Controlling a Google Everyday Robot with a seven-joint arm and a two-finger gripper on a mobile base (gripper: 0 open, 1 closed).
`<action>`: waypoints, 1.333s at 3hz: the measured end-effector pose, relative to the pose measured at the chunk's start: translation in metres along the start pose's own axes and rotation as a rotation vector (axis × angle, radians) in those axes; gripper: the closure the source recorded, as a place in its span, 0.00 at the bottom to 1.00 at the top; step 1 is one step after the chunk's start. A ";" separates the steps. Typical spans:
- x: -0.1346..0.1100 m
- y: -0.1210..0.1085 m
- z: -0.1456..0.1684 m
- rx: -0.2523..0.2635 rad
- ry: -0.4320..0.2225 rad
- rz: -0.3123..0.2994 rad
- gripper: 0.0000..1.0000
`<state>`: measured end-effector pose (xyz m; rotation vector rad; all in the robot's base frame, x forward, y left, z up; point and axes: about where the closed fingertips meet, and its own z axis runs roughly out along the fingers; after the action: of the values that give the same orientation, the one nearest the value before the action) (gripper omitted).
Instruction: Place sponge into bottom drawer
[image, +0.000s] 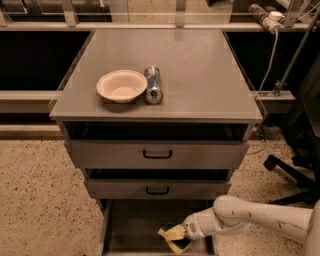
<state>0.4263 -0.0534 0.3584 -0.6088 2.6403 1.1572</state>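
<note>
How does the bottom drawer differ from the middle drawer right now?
The bottom drawer is pulled out, tray exposed; the middle drawer is pushed in. The middle drawer shows a black handle; the bottom drawer's front is out of view. Only the bottom drawer has the tool over it, holding the sponge. Both are grey.
</note>
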 end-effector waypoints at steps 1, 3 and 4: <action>-0.003 -0.010 0.005 0.007 -0.012 0.015 1.00; -0.035 -0.069 0.041 0.071 -0.042 0.060 1.00; -0.031 -0.094 0.068 0.088 -0.019 0.118 1.00</action>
<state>0.4969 -0.0519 0.2613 -0.4292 2.7267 1.0650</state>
